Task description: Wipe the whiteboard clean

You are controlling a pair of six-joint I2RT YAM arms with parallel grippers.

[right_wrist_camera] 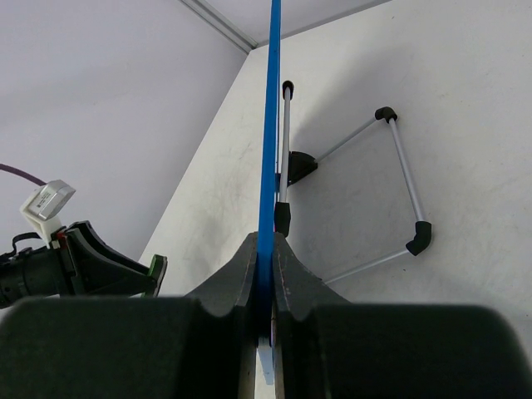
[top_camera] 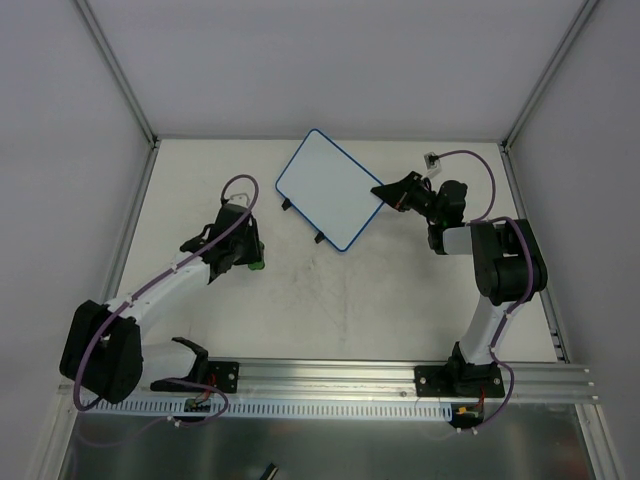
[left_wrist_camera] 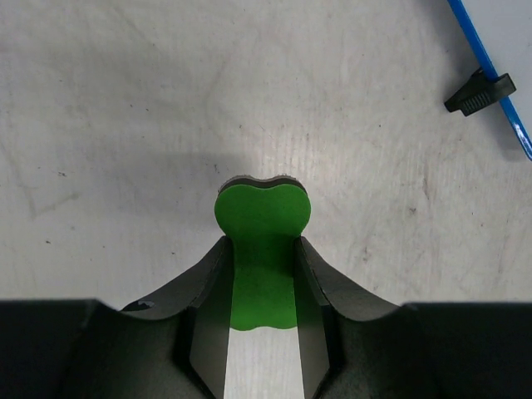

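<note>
The whiteboard, white with a thin blue rim and small black feet, lies at the back middle of the table, turned at an angle. My right gripper is shut on its right edge. In the right wrist view the blue rim runs edge-on between my shut fingers, with the wire stand beside it. My left gripper is shut on a small green eraser, left of the board and just above the table. The board's rim and a black foot show at the top right of the left wrist view.
A purple cable with a white connector is attached to my right arm. An aluminium rail runs along the near edge. White walls and metal posts enclose the table, which has faint scuffs.
</note>
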